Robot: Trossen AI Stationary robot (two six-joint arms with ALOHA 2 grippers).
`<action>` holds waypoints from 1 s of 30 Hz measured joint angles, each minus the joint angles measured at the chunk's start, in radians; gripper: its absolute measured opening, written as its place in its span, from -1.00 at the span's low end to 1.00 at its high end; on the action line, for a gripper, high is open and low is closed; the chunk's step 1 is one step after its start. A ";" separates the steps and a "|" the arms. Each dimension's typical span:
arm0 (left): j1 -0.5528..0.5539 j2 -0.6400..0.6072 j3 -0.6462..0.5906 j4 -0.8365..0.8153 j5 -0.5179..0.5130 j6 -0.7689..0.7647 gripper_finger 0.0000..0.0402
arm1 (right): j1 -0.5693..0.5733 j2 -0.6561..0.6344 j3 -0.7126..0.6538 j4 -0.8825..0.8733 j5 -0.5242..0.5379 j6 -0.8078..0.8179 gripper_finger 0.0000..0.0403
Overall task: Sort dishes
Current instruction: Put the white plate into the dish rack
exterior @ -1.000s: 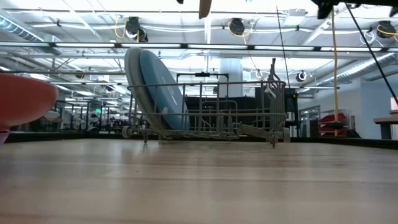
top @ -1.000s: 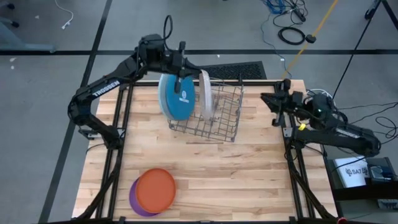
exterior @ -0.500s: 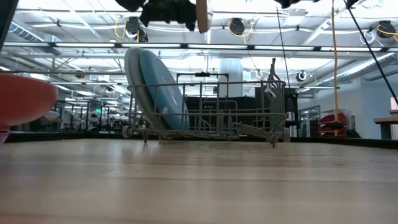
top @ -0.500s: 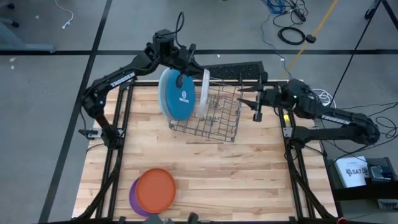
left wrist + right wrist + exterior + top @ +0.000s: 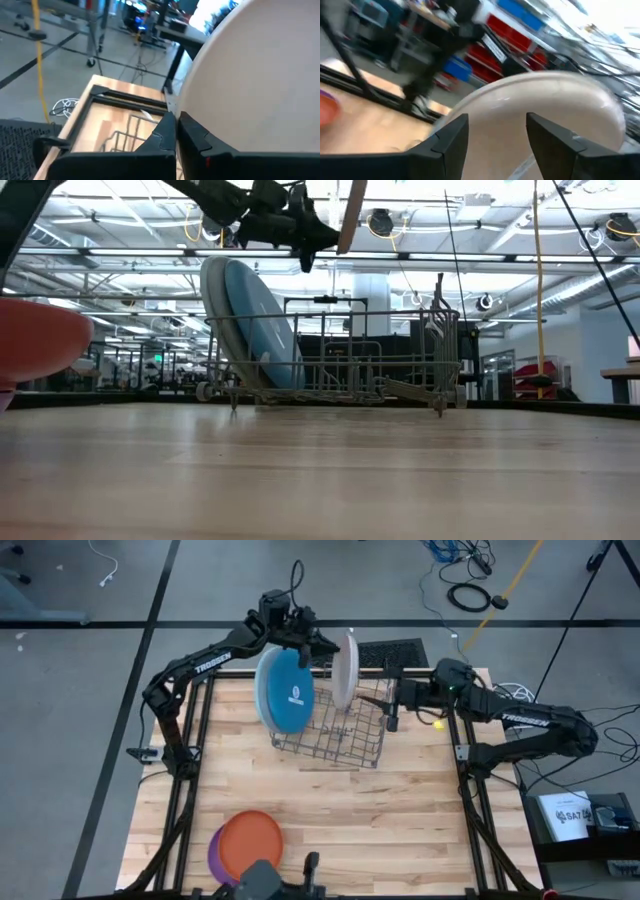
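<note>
Smooth plastic plates [image 5: 286,692], wire rack [image 5: 350,735], wooden table [image 5: 400,810].

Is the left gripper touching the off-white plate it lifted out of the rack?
Touching. The left wrist view shows the left gripper shut on the off-white plate's edge.

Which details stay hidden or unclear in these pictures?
- Purple round plastic plate: high view, mostly covered by the orange round plastic plate.
- Off-white round plastic plate: left wrist view, cut off by the picture's edges.
- Right gripper: right wrist view, motion blur.
</note>
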State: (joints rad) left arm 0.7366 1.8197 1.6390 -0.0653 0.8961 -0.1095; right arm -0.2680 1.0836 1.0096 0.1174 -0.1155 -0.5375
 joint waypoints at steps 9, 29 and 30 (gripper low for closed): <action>0.050 0.005 0.000 0.166 -0.108 -0.148 -1.00 | 0.124 0.009 0.001 0.065 0.363 0.217 0.10; 0.050 0.005 0.000 0.170 -0.091 -0.138 -1.00 | 0.269 0.316 0.202 0.179 0.945 0.326 -0.03; 0.050 0.005 0.000 0.170 -0.086 -0.138 -1.00 | 0.272 0.334 0.221 0.178 0.966 0.337 -0.08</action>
State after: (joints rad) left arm 0.7871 1.8248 1.6390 0.1049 0.8097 -0.2478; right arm 0.0043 1.4180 1.2306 0.2949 0.8509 -0.2003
